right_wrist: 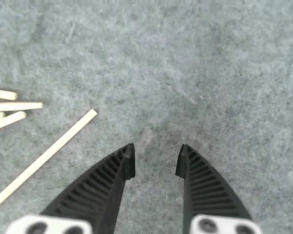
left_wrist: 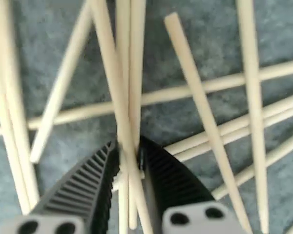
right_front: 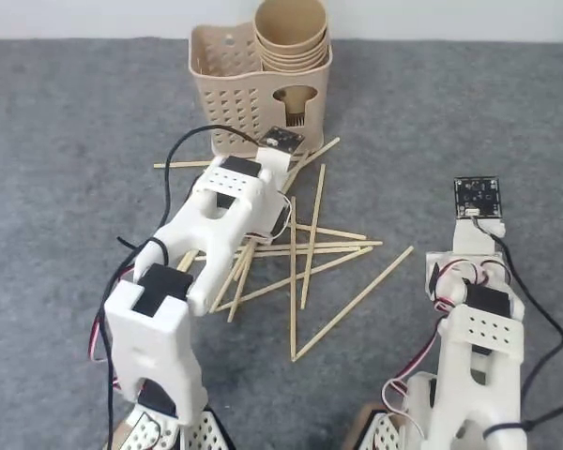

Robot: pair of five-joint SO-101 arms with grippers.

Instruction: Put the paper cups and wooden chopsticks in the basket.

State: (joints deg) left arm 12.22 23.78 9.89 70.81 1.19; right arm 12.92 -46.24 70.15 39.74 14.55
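Note:
Several wooden chopsticks lie crossed in a loose pile on the grey carpet in front of the beige basket. A stack of paper cups stands in the basket's right side. The left arm leans over the pile. In its wrist view, my left gripper is shut on one chopstick that lies on top of the others. My right gripper hangs open over bare carpet with nothing between its fingers. Several chopsticks lie just beside it.
The perforated basket stands at the far edge of the carpet, beyond the pile. The right arm stands to the right of the pile, over bare carpet. Black cables loop beside the left arm.

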